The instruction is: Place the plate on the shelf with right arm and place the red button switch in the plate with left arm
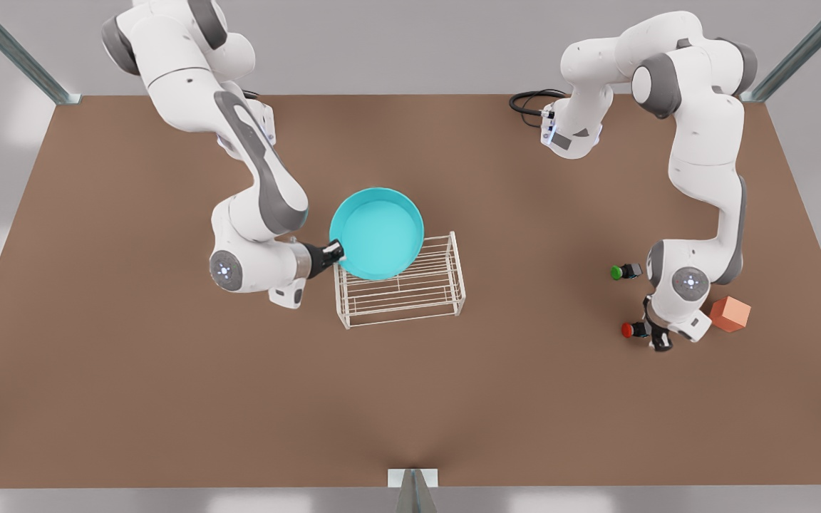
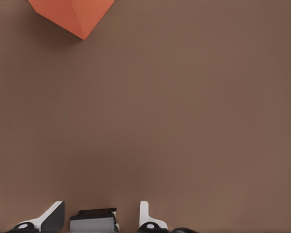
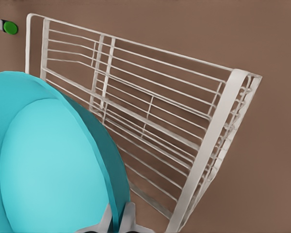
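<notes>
The brown table point(image 1: 168, 399) spans the scene under grey walls. The right gripper point(image 1: 335, 251) is clamped on the rim of the plate point(image 1: 378, 231), which extends away from its jaws, tilted over the shelf point(image 1: 410, 288). The left gripper point(image 1: 651, 329) straddles the red button switch point(image 1: 632, 329), jaws apart, its cap pointing sideways beyond them.

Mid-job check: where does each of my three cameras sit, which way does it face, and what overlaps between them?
Front view: high above the table, looking down on both arms, the right gripper pinching the plate over the shelf.
Left wrist view: on the left gripper, facing the table beside the orange cube.
Right wrist view: on the right gripper, facing plate and shelf, fingers clamping the rim.
Shared: the right wrist and front views both show the green switch.
</notes>
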{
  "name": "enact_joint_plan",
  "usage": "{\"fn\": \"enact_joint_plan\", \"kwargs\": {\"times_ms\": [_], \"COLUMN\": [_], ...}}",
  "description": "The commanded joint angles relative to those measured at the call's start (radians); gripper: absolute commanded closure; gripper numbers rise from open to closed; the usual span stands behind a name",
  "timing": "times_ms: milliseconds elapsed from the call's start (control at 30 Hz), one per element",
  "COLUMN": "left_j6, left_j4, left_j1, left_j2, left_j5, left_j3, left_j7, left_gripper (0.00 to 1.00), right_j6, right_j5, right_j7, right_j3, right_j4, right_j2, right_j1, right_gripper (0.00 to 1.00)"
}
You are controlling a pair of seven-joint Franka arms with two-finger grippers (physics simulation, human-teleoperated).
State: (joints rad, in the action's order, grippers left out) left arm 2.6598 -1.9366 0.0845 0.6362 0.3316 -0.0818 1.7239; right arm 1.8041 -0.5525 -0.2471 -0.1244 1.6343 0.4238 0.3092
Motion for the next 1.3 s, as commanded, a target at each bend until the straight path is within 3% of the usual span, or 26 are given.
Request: {"fn": "enact_joint_plan", "kwargs": {"times_ms": [0,67,233,300,467,500,533,567,633,700,767,833,1133,1200,1267], "left_j6": [-0.004,-0.030,-0.222,-0.323,-0.655,-0.701,-0.702,-0.705,-0.781,-0.787,-0.771,-0.722,-0.248,-0.248,-0.294], "left_j4": [-0.001,-0.001,0.014,0.040,0.280,0.304,0.311,0.311,0.355,0.370,0.370,0.370,0.444,0.420,0.375], "left_j1": [0.000,0.000,-0.025,-0.031,-0.032,-0.031,-0.031,-0.031,-0.031,-0.031,-0.032,-0.060,-0.328,-0.402,-0.399], "left_j2": [-0.001,-0.012,-0.102,-0.147,-0.171,-0.182,-0.196,-0.208,-0.213,-0.233,-0.228,-0.225,-0.110,-0.086,-0.081], "left_j5": [0.012,0.012,0.012,0.003,-0.144,-0.151,-0.151,-0.151,-0.169,-0.217,-0.218,-0.252,-0.218,-0.131,-0.085], "left_j3": [-0.001,-0.001,0.010,0.062,0.227,0.266,0.316,0.359,0.444,0.528,0.631,0.663,0.663,0.660,0.659], "left_j7": [0.063,0.065,0.048,0.059,0.101,0.129,0.186,0.233,0.302,0.387,0.497,0.531,0.806,0.803,0.750], "left_gripper": [0.40,0.50,0.50,0.50,0.50,0.50,0.50,0.50,0.50,0.50,0.50,0.50,0.49,0.49,0.00], "right_j6": [0.103,0.136,0.216,0.239,0.241,0.241,0.242,0.241,0.193,-0.055,-0.201,-0.200,-0.198,-0.198,-0.195], "right_j5": [0.003,0.002,0.002,0.009,0.020,0.019,0.017,0.017,0.014,0.016,0.098,0.379,0.476,0.473,0.471], "right_j7": [0.173,0.184,0.200,0.189,0.163,0.163,0.175,0.177,0.180,0.225,0.116,-0.144,-0.149,-0.152,-0.152], "right_j3": [0.000,0.000,0.000,-0.001,0.002,0.002,0.003,0.003,0.017,0.094,0.270,0.393,0.408,0.408,0.408], "right_j4": [-0.001,-0.002,-0.007,0.001,0.033,0.035,0.035,0.035,0.025,-0.106,-0.189,-0.189,-0.188,-0.188,-0.188], "right_j2": [0.006,0.012,0.041,0.047,0.044,0.044,0.041,0.024,-0.084,-0.194,-0.198,-0.172,-0.122,-0.114,-0.112], "right_j1": [0.013,0.039,0.057,0.057,0.054,0.054,0.054,0.053,0.047,0.047,0.047,0.018,-0.033,-0.033,-0.033], "right_gripper": [0.84,0.84,0.84,0.84,0.84,0.74,0.18,0.00,0.00,0.00,0.00,0.00,0.00,0.00,0.00]}}
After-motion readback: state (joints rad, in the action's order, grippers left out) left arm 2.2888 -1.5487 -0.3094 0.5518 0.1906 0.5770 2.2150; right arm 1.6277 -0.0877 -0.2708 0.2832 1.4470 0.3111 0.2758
